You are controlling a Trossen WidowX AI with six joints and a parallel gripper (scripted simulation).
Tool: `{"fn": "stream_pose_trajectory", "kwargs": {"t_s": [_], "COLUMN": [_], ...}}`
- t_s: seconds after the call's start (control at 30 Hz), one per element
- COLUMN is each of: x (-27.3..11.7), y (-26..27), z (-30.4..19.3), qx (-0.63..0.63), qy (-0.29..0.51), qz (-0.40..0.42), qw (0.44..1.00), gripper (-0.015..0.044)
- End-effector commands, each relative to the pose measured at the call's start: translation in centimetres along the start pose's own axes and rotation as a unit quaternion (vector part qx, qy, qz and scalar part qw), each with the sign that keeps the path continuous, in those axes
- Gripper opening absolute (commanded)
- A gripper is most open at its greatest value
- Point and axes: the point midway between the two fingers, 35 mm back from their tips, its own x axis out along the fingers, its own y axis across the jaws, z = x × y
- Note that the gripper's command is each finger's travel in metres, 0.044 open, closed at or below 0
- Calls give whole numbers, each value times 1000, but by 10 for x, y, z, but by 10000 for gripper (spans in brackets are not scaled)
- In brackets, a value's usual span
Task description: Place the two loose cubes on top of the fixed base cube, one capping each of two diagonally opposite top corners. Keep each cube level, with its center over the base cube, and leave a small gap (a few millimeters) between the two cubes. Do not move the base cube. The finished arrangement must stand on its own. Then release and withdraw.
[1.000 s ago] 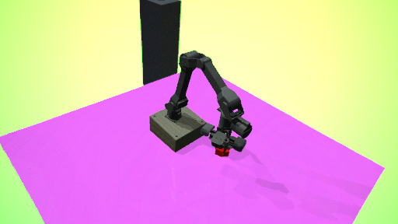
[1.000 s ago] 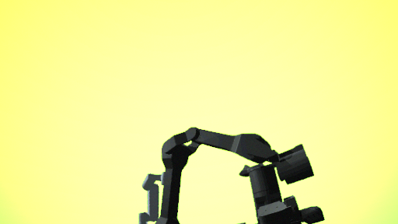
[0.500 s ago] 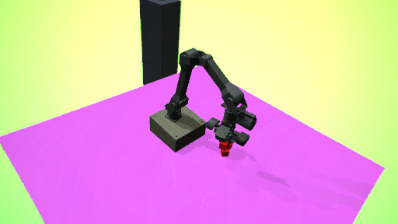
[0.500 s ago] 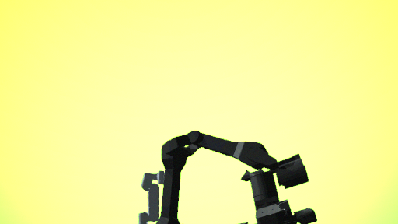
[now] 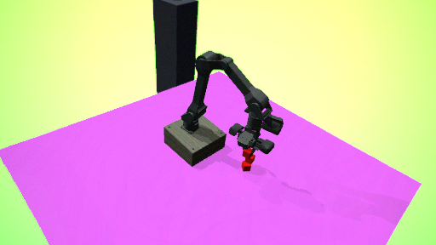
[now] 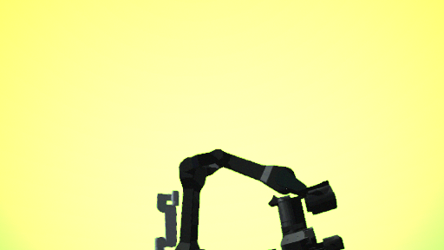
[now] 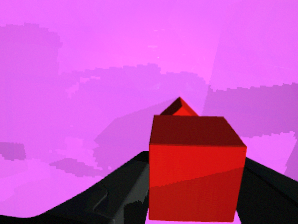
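The gripper (image 5: 248,149) (image 6: 299,240) (image 7: 194,186) is clamped on a red cube (image 5: 247,152) (image 7: 195,182), seen in the top view at the lower end of the arm (image 5: 242,78) (image 6: 244,167). Two more red cubes show there: a middle one (image 5: 251,159) just below the held cube, and a lowest one (image 5: 246,167) beneath that in the picture — whether the three touch, I cannot tell. All are over the magenta mat (image 5: 140,196) (image 7: 105,40), near the wooden block (image 5: 192,154) that carries the arm. A dark pillar (image 5: 175,47) rises behind.

In the exterior view the arm arches over and its wrist end points down; the fingertips and cubes fall outside the frame.

In the wrist view the held cube sits between the dark fingers — one on either side — and the corner of another red cube (image 7: 181,109) peeks out past its far edge.
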Motion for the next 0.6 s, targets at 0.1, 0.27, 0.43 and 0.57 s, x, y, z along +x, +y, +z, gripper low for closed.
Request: {"fn": "stream_pose_trajectory", "kwargs": {"t_s": [0.1, 0.27, 0.43, 0.57], "x": [15, 29, 31, 31], "y": [-2, -4, -4, -4], "z": [-1, -2, -2, -2], "qx": [0, -7, -7, -7], "qy": [-7, -11, -12, -12], "qz": [0, 0, 0, 0], "qw": [1000, 1000, 1000, 1000], "gripper": [105, 105, 105, 105]}}
